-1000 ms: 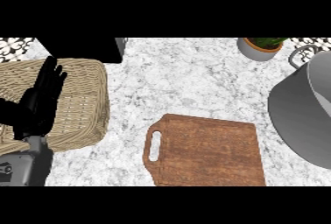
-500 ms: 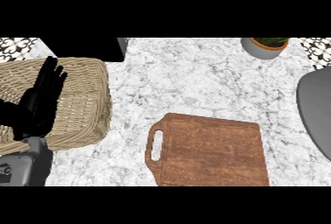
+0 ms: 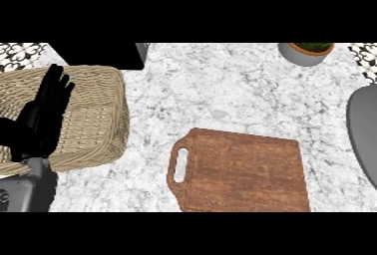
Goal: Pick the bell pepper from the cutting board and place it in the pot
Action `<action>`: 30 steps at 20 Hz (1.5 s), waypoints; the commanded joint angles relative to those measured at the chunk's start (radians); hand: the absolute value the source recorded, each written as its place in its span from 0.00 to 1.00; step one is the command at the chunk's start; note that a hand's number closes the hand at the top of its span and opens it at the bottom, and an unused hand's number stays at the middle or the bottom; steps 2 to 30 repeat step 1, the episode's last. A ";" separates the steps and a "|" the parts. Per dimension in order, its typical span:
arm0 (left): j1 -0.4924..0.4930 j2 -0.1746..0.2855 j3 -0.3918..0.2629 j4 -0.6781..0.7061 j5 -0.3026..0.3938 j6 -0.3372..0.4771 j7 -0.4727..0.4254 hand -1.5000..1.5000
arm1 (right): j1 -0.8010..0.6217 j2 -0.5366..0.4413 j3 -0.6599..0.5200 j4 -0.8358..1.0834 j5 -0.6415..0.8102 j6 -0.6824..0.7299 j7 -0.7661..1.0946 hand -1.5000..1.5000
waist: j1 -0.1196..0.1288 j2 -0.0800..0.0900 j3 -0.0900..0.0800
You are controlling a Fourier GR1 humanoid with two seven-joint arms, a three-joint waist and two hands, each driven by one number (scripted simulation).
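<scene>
**Finding 1: task item.** The pepper shows nowhere in view. The board (image 3: 243, 172) lies near the counter's (image 3: 221, 89) front edge with its handle slot to the left, and nothing is seen on it. Only a grey sliver of the pot (image 3: 366, 134) shows at the right edge. Its inside is out of sight, so it cannot be told whether the pepper is in it.

**Finding 2: hands.** The left hand (image 3: 44, 117) rests over the basket (image 3: 95, 134) at the left, with its fingers straight, together and pointing up. It holds nothing. The right hand is not in view, so nothing can be said of what it carries.

**Risks.**
- The main hazard is the lack of sight. With the pot mostly out of frame, a release over it cannot be checked, and a pepper let go off-centre could hit the rim and roll onto the counter.
- If the pepper is lost out of view, a new reach would have no target.
- Any sweep of the left forearm (image 3: 29, 191) to the right could catch the basket's rim and drag it.

**Surroundings.** A planter (image 3: 303, 54) stands at the far right, well beyond the pot. A wide arm swing on that side could knock it. A black block (image 3: 103, 55) sits behind the basket. Nothing lies between the board and the pot.
</scene>
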 commanded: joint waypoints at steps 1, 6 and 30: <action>-0.016 -0.008 0.002 0.051 -0.009 0.001 -0.034 0.50 | -0.008 -0.039 0.013 0.086 -0.001 0.123 -0.138 0.00 | -0.007 0.004 0.007; -0.016 -0.008 0.002 0.051 -0.009 0.001 -0.034 0.50 | -0.008 -0.039 0.013 0.086 -0.001 0.123 -0.138 0.00 | -0.007 0.004 0.007; -0.016 -0.008 0.002 0.051 -0.009 0.001 -0.034 0.50 | -0.008 -0.039 0.013 0.086 -0.001 0.123 -0.138 0.00 | -0.007 0.004 0.007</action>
